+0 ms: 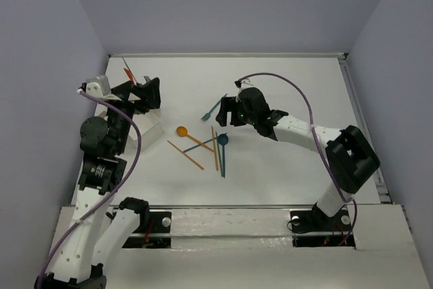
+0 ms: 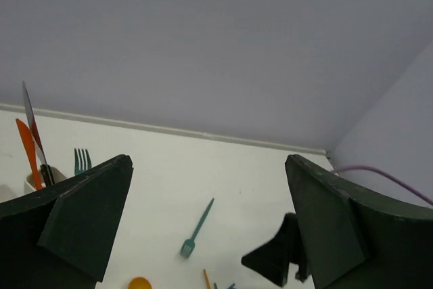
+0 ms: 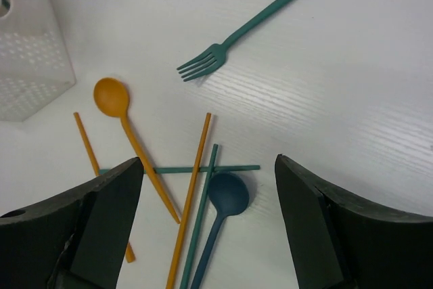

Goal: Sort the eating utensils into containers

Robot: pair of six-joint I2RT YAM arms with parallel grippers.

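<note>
Loose utensils lie mid-table: a teal fork (image 1: 213,108), an orange spoon (image 1: 183,131), a dark blue spoon (image 1: 222,141), orange sticks (image 1: 186,155) and teal sticks (image 1: 221,160). My right gripper (image 1: 229,109) hovers open and empty just above them. In its wrist view (image 3: 210,164) the blue spoon (image 3: 226,194), orange spoon (image 3: 114,97), fork (image 3: 254,25) and crossed sticks (image 3: 193,187) lie below the jaws. My left gripper (image 1: 150,93) is open and empty over the white organiser (image 1: 150,125), which holds an orange knife (image 2: 28,153) and a teal fork (image 2: 82,160).
The organiser's perforated wall (image 3: 30,65) stands left of the pile. The table's back wall runs along the far edge (image 1: 223,55). In the left wrist view my left gripper (image 2: 208,167) frames the loose fork (image 2: 196,229), with the right gripper's dark body (image 2: 277,258) beside it.
</note>
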